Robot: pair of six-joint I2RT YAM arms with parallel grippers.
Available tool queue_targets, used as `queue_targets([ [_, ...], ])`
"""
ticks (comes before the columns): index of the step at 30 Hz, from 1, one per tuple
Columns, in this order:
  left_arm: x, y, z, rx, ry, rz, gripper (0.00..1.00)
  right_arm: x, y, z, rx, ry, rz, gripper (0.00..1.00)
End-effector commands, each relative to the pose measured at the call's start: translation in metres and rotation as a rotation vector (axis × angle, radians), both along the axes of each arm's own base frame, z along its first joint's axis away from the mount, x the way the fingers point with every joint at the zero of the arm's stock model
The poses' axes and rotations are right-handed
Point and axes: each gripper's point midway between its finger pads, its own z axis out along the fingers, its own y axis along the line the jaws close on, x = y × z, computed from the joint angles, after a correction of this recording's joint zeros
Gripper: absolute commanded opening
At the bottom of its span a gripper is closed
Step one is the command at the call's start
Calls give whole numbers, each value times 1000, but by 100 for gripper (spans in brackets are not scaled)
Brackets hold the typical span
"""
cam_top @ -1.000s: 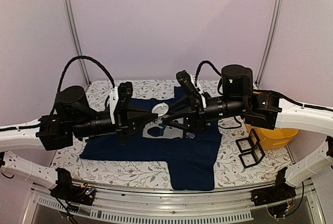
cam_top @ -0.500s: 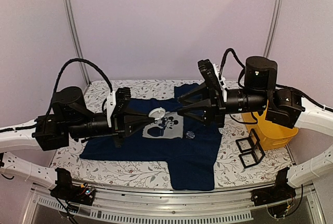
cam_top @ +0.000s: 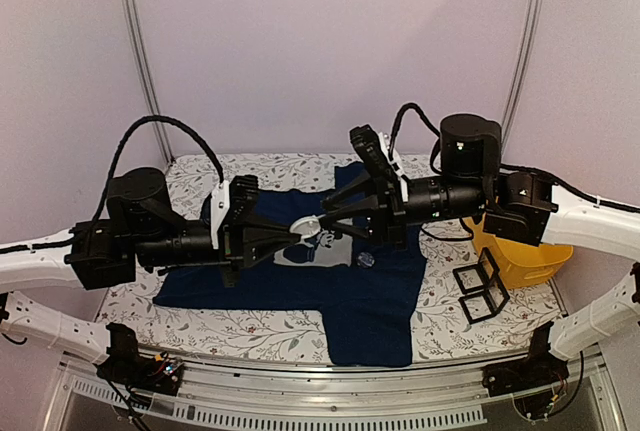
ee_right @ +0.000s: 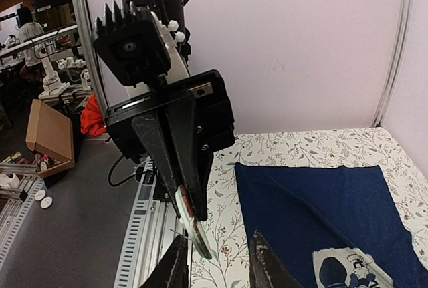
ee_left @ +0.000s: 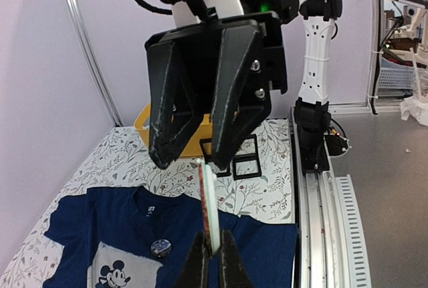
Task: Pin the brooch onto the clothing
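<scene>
Looks like a mid-air regrip: left gripper (ee_left: 213,248) pinches the brooch (ee_left: 208,204) edge-on, right gripper (ee_right: 218,256) half-open around its rim, holding nothing. T-shirt (cam_top: 370,301) lies flat on the table (cam_top: 250,326) below. Next: right jaws close squarely.

Table under a white cloth with a grey-green leaf-and-vine print (cam_top: 250,326), which runs to the near edge, where a slotted aluminium rail (cam_top: 330,406) crosses the front. At the right end of the table is a yellow plastic bin (cam_top: 540,256), with two small open black square frames (cam_top: 478,291) standing side by side on the cloth just in front of it. Two aluminium uprights (cam_top: 140,61) (cam_top: 522,51) rise against plain pale walls at the back; off the table on the left, the right wrist view shows a grey floor with an open cardboard box (ee_right: 50,137) and a red bundle of cloth (ee_right: 93,117).
</scene>
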Motion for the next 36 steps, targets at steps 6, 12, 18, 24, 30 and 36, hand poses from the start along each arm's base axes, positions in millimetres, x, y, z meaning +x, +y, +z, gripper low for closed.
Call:
queue_targets([
  [6,-7,-5,8,-11,-9,-31,0,-7,10,4,17,11,54,19],
  [12,-7,-6,8,-14,-9,-37,0,-8,8,-1,2,16,57,5],
  [18,-5,-6,7,-19,2,-22,0,-9,6,-1,0,20,55,0],
  [24,74,21,-23,-23,145,383,74,61,-23,-36,-36,47,-239,0],
  [30,162,98,-146,37,660,802,64,140,-76,-141,-147,312,-608,0],
  [36,181,157,-240,-11,888,1002,59,152,-110,-231,-236,522,-794,0],
])
